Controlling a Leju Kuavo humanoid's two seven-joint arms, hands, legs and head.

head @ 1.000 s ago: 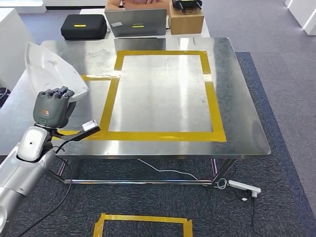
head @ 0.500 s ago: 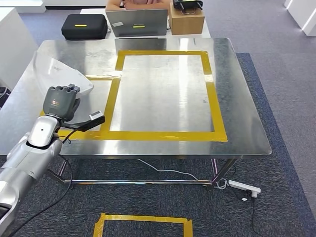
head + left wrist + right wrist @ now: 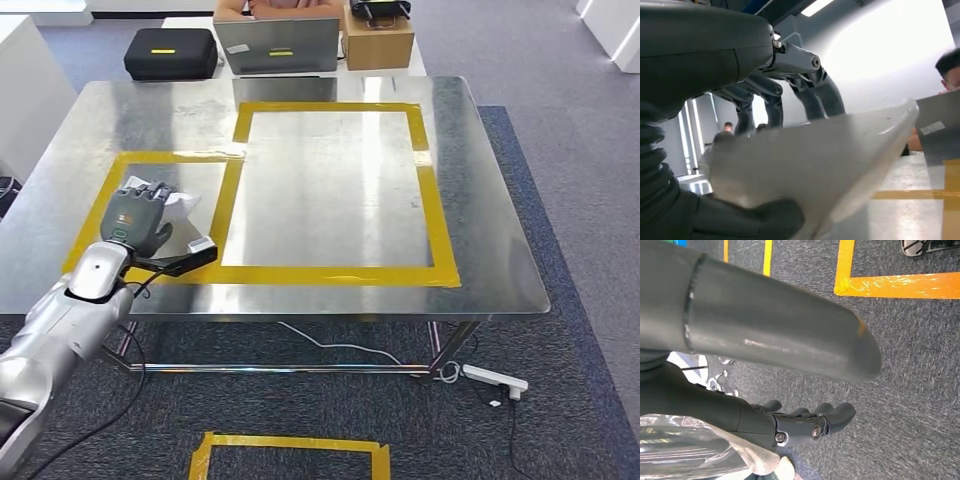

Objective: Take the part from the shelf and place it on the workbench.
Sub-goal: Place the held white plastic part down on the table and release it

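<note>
My left hand (image 3: 138,216) grips the white curved part (image 3: 180,204) low over the steel workbench (image 3: 490,250), inside the small yellow-taped rectangle (image 3: 173,157) at its left. Most of the part lies hidden under the hand; white edges show past the fingers. In the left wrist view the part (image 3: 810,170) sits between the thumb (image 3: 753,220) and the dark fingers (image 3: 817,90). I cannot tell whether the part touches the bench top. In the right wrist view my right hand (image 3: 810,425) hangs over grey carpet, its fingers stretched out with nothing in them.
A large yellow-taped rectangle (image 3: 332,275) marks the middle of the bench. Behind the bench stand a black case (image 3: 170,52), a laptop (image 3: 275,45) with a person at it, and a cardboard box (image 3: 377,40). A power strip (image 3: 494,378) lies on the floor.
My left hand has carried the part to the right and down, from above the bench's left edge into the small taped rectangle. The part has tipped from standing high to lying low under the hand.
</note>
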